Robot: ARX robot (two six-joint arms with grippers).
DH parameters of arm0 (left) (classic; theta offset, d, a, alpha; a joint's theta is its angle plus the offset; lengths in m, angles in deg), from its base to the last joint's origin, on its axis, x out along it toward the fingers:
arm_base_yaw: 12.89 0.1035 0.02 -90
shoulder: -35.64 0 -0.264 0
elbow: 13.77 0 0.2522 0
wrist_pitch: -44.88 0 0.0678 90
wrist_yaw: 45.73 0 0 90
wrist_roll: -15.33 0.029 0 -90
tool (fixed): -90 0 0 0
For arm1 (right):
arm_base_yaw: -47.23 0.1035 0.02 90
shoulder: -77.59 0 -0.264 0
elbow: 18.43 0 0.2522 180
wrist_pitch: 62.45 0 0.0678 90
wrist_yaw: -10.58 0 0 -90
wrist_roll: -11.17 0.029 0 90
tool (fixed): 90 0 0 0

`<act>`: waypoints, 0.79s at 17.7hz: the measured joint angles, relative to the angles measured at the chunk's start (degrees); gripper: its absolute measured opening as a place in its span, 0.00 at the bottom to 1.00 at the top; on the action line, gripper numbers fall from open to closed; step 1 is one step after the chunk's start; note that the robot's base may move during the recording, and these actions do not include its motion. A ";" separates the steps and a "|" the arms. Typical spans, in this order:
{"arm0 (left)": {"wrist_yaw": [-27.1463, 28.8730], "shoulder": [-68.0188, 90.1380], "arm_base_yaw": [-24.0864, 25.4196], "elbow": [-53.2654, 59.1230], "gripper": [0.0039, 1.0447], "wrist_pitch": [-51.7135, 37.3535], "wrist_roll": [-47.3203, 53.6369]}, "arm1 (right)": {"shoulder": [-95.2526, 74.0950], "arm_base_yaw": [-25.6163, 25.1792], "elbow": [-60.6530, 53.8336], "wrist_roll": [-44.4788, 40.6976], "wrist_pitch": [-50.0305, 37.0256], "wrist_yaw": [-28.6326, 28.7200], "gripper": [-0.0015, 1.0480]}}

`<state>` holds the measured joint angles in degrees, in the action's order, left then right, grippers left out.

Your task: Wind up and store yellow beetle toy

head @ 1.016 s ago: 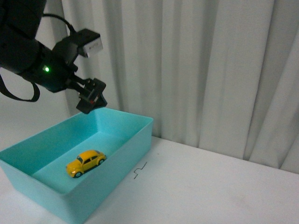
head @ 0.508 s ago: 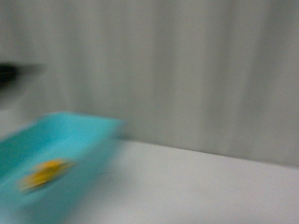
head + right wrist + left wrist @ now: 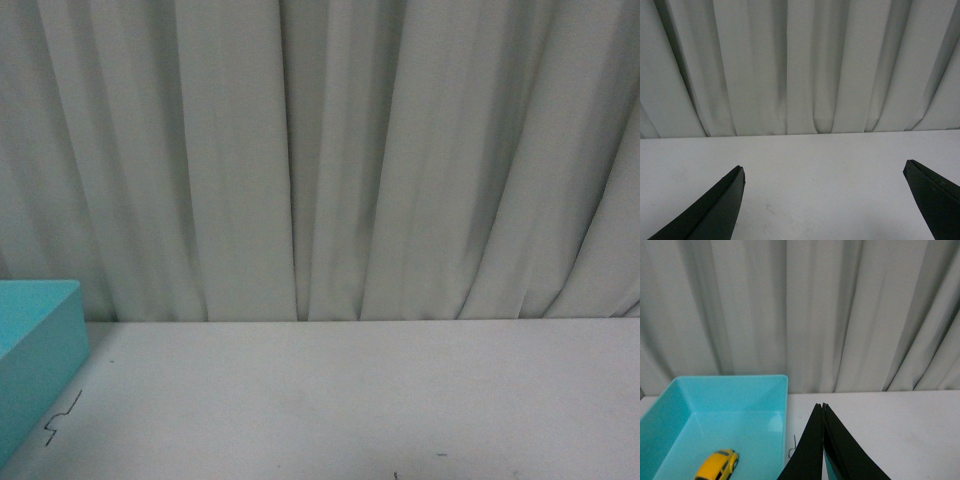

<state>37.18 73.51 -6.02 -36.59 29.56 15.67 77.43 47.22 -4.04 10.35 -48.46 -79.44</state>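
no words, labels, brands or numbers can be read; only a small dark squiggle (image 3: 62, 417) marks the white table (image 3: 350, 400) beside the turquoise box (image 3: 35, 350).

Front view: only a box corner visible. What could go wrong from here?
1. Front view misses the yellow beetle toy, which lies in the turquoise box; only the left wrist view can confirm storage.
2. The shut left pincer hangs near the box wall and might clip it.

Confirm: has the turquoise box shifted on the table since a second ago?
No. The turquoise box still sits beside the black squiggle on the table; the camera turned right instead.
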 joint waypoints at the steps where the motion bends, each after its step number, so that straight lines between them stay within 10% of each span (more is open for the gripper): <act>1: 0.90 -1.46 -0.68 1.31 0.01 0.83 0.00 | 0.00 0.00 0.00 0.00 0.00 0.02 0.94; 4: 6.23 -7.45 -7.28 4.07 0.01 3.72 0.00 | 0.00 0.00 0.00 0.00 0.00 0.04 0.94; 14: 7.13 -22.82 -6.80 8.50 0.01 14.01 -0.07 | 0.00 0.00 0.00 0.00 0.00 0.00 0.94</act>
<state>44.30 50.69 -12.82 -28.08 43.57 15.60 77.43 47.22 -4.04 10.35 -48.46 -79.44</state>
